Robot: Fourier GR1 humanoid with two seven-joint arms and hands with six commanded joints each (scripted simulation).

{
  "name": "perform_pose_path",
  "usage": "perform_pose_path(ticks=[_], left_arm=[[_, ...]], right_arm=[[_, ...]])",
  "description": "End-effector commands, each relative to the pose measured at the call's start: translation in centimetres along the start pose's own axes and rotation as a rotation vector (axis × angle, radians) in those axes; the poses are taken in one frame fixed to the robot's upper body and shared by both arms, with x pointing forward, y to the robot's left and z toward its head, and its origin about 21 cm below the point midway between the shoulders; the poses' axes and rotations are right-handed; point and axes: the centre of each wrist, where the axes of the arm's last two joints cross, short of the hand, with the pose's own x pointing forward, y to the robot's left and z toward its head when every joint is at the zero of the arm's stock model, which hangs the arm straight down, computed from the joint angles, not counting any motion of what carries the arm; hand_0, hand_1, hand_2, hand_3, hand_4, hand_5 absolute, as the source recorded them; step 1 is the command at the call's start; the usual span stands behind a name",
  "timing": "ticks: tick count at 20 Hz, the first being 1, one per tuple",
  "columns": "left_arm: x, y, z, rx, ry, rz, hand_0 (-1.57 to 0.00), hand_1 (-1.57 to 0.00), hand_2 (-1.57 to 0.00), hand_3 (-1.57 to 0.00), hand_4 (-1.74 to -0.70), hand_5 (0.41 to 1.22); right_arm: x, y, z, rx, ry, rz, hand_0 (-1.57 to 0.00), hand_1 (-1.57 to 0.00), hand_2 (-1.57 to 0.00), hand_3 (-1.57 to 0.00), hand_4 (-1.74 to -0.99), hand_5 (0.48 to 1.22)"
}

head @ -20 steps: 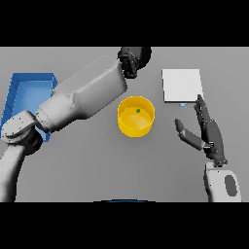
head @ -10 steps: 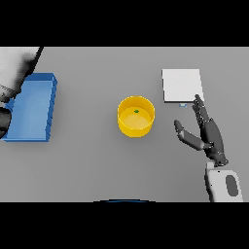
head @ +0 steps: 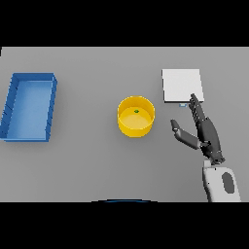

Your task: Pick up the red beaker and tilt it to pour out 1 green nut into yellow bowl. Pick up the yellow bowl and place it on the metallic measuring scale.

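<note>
One yellow bowl [head: 136, 116] (one green nut [head: 136, 111] inside).

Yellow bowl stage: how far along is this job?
Pouring looks done: a small green nut lies inside the round yellow bowl, and no red beaker is in view. Nothing is held; the right robot hand is open beside the bowl, not touching it. Left: grasp the bowl and set it on the flat metallic measuring scale.

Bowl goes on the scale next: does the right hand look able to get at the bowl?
Probably yes: the right hand is open, just right of the bowl, with bare table between them.
</note>
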Motion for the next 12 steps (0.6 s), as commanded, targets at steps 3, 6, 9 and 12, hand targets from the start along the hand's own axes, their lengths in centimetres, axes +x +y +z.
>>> perform_pose_path(ticks=[3, 6, 9, 12], left_arm=[[-3.5, -3.2, -0.3, -0.052, 0.136, 0.101, -1.57, -1.57, -1.57, -1.49, -1.74, 1.221], [-6.2, -6.9, 0.0, -0.103, 0.237, 0.203, -1.57, -1.57, -1.57, -1.46, -1.74, 1.221], [-8.8, -10.0, 0.9, -0.137, 0.299, 0.318, -1.57, -1.57, -1.57, -1.47, -1.74, 1.221], [-10.3, -11.9, 2.4, -0.142, 0.366, 0.348, -1.57, -1.57, -1.57, -1.52, -1.74, 1.221]], right_arm=[[-0.1, 0.0, 0.2, 0.002, 0.004, -0.007, 0.0, 0.0, 0.0, 0.0, -1.278, 0.659], [0.1, -0.3, 0.2, 0.002, -0.013, 0.007, 0.0, 0.0, 0.0, 0.0, -1.302, 0.671], [-0.3, -0.2, 0.6, 0.016, 0.003, 0.022, 0.0, 0.0, 0.0, 0.0, -1.306, 0.688], [-0.2, -0.4, 0.3, 0.017, -0.009, 0.021, 0.0, 0.0, 0.0, 0.0, -1.304, 0.707]])
